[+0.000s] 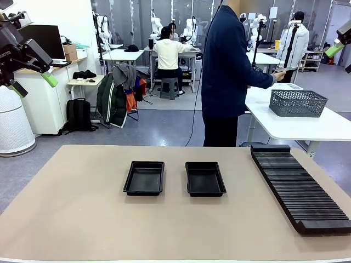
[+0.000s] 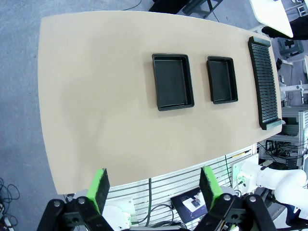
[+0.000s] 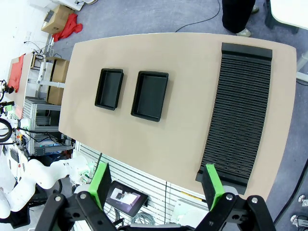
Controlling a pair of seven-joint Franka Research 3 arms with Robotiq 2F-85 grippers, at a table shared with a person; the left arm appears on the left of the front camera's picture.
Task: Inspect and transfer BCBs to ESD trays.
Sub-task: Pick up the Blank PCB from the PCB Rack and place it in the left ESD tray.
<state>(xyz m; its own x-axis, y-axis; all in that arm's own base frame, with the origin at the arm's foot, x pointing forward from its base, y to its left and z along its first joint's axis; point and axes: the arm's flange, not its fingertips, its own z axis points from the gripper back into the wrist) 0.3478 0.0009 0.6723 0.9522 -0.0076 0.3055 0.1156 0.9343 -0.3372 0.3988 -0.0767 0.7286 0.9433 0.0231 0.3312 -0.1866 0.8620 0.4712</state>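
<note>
Grippers both gape wide, touching nothing.

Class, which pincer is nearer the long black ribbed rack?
Right. The right pincer hovers high at the rack's side of the table; the left pincer hovers high at the opposite side, beyond both trays.

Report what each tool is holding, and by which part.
Nothing is held: the left tool and the right tool are both open and empty.
</note>
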